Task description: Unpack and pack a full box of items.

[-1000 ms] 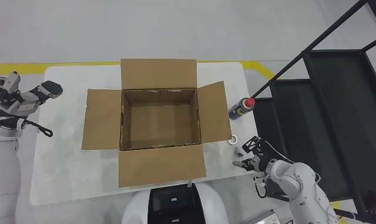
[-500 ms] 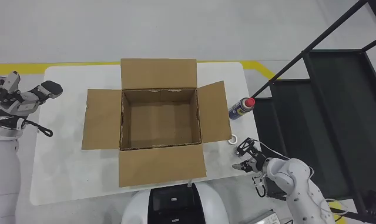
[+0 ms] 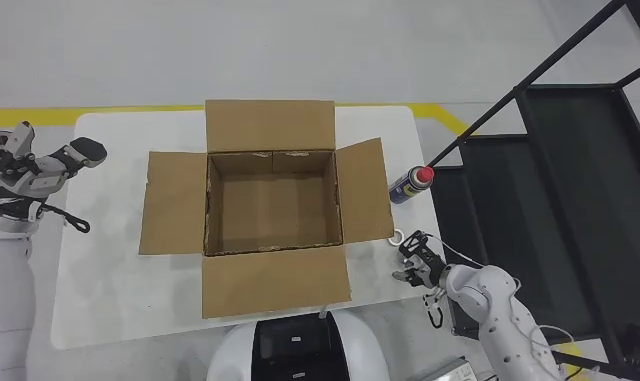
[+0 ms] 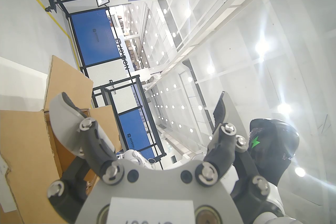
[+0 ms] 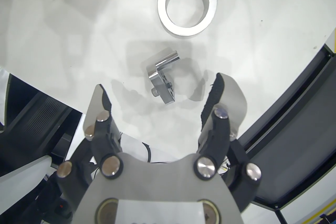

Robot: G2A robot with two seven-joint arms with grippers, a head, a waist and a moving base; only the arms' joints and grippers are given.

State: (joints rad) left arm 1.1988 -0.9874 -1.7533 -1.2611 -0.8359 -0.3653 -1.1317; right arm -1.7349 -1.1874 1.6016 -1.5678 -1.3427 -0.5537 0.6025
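White table, rounded corners. At its centre stands the open cardboard box: plain brown corrugated board, four flaps folded flat outward, brown floor showing inside.

Near the right edge, just beyond the box's right flap, lies a spray can, a blue cylinder with a red cap. Toward the near-right corner lie a metal ring, thick-walled with a bright silver finish, and just beside it but apart a small polished bracket, a flat drilled plate with a short round bar at one end.

The right gripper hovers over the bracket with its fingers spread, one on each side and clear of it; its pads are black and ribbed.

The left gripper is held off the left edge of the table, fingers apart and holding nothing.

A black metal stair frame stands close against the right edge, beside the right arm.
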